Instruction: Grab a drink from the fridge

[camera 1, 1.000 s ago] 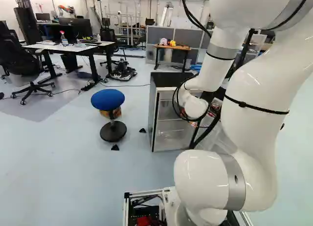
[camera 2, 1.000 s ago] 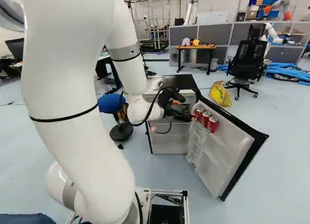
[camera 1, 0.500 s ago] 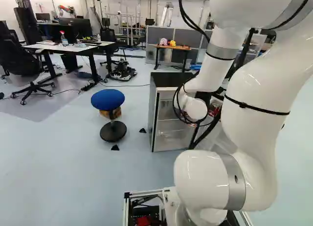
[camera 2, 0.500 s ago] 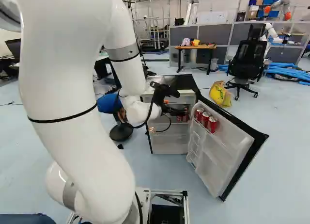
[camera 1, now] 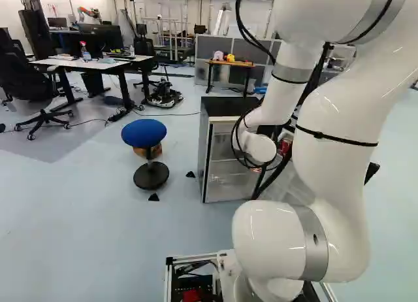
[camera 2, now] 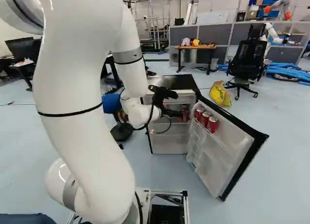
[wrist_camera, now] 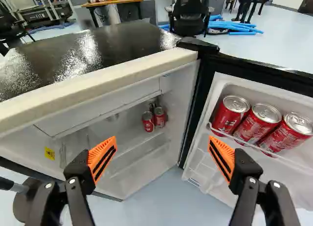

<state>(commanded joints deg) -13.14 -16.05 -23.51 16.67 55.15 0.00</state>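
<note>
The fridge [camera 2: 179, 82] is open, its door [camera 2: 220, 141] swung out to the right of it in the right base view. The arm [camera 2: 82, 112] reaches forward with the gripper [camera 2: 180, 104] in front of the fridge's upper part. In the wrist view the two fingers stand wide apart, an orange pad [wrist_camera: 102, 160] on one and its match on the other, the gap between them facing the fridge.

The drinks are red cans in two places. Two upright cans, one [wrist_camera: 147, 121] just beside the other [wrist_camera: 159, 117], stand inside on a shelf [wrist_camera: 132, 142], ahead of the gripper and seen through the gap. Behind them there may be one more, too dark to tell. Three more, the first [wrist_camera: 231, 114], the second [wrist_camera: 257, 124] and the third [wrist_camera: 287, 133], sit in a row in the door behind a white rail [wrist_camera: 244, 142], off past the door-side finger and apart from it. A yellow label [wrist_camera: 49, 154] is stuck inside the fridge, on the side away from the door.

A blue stool [camera 1: 144, 133] stands left of the fridge in the left base view. In the right base view a yellow bag [camera 2: 220, 94] lies beyond the door, near a black chair [camera 2: 247, 61].
</note>
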